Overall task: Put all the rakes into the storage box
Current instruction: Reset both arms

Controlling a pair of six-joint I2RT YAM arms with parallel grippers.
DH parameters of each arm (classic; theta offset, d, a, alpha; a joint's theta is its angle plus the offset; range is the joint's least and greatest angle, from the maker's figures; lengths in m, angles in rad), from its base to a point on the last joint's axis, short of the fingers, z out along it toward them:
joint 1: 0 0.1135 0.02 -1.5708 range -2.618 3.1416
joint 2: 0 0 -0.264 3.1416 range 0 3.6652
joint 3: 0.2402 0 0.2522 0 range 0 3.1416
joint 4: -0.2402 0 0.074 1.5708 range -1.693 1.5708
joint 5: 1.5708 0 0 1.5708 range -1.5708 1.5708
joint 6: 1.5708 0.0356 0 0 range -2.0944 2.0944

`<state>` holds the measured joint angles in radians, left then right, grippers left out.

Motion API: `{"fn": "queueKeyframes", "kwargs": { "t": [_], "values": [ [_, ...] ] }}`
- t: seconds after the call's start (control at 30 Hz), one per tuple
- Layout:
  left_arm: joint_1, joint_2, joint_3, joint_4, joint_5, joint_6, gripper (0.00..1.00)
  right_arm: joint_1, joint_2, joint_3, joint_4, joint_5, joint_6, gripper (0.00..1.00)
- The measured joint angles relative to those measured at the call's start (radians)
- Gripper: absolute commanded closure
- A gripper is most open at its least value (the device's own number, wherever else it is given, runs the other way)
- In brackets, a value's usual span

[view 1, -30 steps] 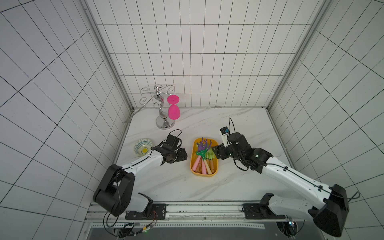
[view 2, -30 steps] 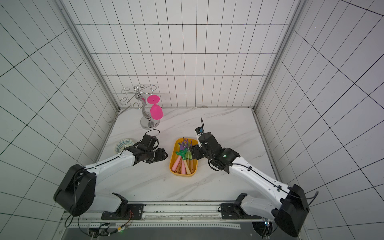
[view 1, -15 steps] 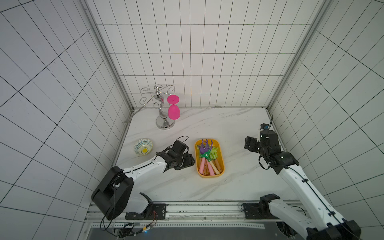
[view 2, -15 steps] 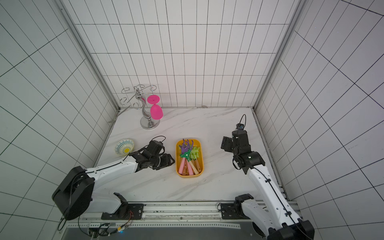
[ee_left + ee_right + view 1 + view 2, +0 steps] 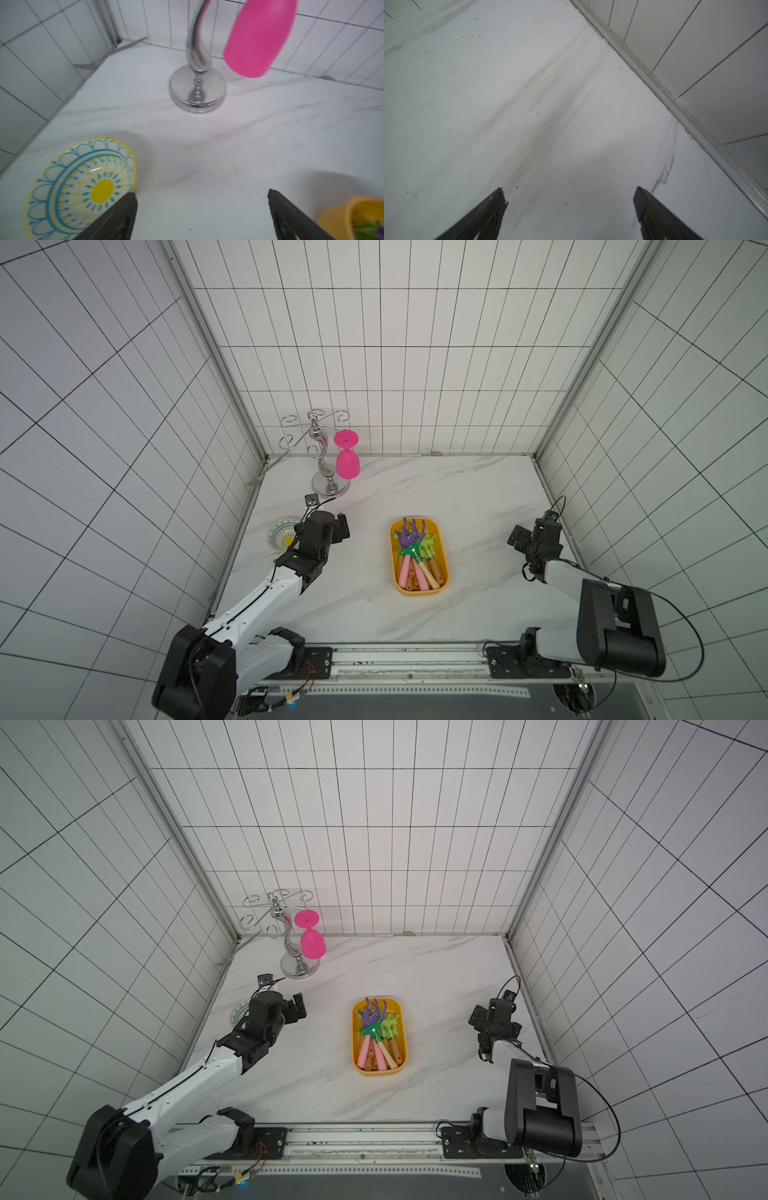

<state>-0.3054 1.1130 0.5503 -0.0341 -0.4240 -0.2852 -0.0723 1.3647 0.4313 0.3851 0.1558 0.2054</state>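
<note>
Inside, rakes (image 5: 413, 551) in yellow-orange storage box (image 5: 419, 592)

The scene is enclosed on three sides by walls (image 5: 399, 364) of white rectangular tiles with dark grout lines. Metal strips (image 5: 216, 348) are set along the two rear corners. A white marble-patterned surface (image 5: 415, 489) with faint grey veins is bounded by those walls. Along its front edge a metal rail (image 5: 407, 664) is mounted. Even, soft lighting is seen throughout.
</note>
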Motion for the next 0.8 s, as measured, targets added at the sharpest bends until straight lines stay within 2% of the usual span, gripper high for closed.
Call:
{"fn": "queueKeyframes", "kwargs": {
  "t": [0.07,0.17,0.27,0.4,0.5,0.6,0.7,0.8],
  "values": [
    [0.110,0.024,-0.068,0.097,0.011,0.065,0.01,-0.002,0.029,-0.008,0.125,-0.035,-0.029,0.01],
    [0.272,0.083,-0.149,0.263,0.092,0.101,0.01,-0.005,0.101,-0.022,0.315,-0.098,-0.068,0.01],
    [0.355,0.190,-0.170,0.414,0.160,0.110,0.02,-0.007,0.169,-0.029,0.396,-0.182,-0.109,0.01],
    [0.374,0.309,-0.132,0.549,0.267,0.123,0.03,-0.006,0.176,-0.028,0.420,-0.254,-0.140,0.01],
    [0.368,0.424,-0.128,0.741,0.329,0.153,0.02,-0.006,0.176,-0.028,0.429,-0.280,-0.152,0.01],
    [0.351,0.461,-0.126,0.745,0.356,0.167,0.02,-0.006,0.176,-0.027,0.431,-0.285,-0.161,0.01],
    [0.346,0.473,-0.126,0.823,0.357,0.174,0.01,-0.003,0.176,-0.027,0.429,-0.282,-0.168,0.01],
    [0.344,0.468,-0.114,0.801,0.345,0.173,0.01,0.002,0.176,-0.026,0.428,-0.281,-0.171,0.01]
  ]
}}
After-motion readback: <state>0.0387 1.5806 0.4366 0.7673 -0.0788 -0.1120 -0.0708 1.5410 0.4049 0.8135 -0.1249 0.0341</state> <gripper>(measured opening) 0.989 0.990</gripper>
